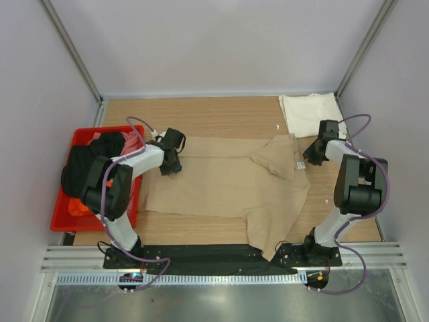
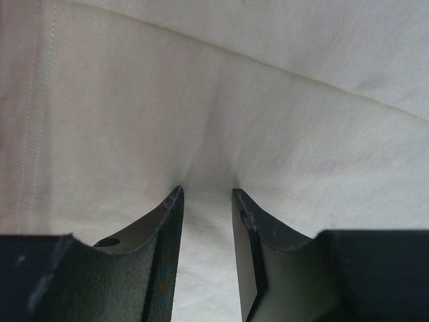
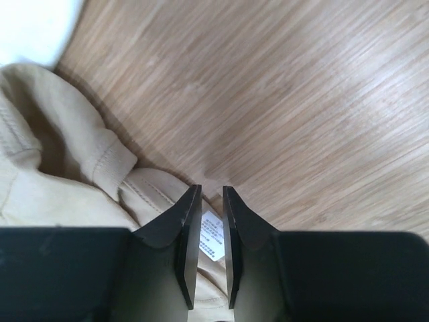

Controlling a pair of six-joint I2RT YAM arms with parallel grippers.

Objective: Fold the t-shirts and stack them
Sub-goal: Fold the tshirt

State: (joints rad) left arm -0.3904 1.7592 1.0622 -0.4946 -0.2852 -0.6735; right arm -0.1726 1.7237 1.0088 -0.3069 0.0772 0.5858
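At 9 o'clock, a red bin (image 1: pixel 62 220) holds a black t-shirt (image 1: pixel 77 168). The left gripper (image 2: pixel 206 196) is part open just above the tan t-shirt (image 1: pixel 214 184), which lies spread across the table (image 1: pixel 201 114) centre. The right gripper (image 3: pixel 212 191) is nearly closed, just above the tan shirt's 3 o'clock edge by its label (image 3: pixel 212 235). A cream-white t-shirt (image 1: pixel 310 113) lies at 1 o'clock.

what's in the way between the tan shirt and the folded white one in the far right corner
Nothing visible: only bare table lies between the tan t-shirt and the cream-white t-shirt. The right gripper is at the tan collar, beside that gap rather than across it.
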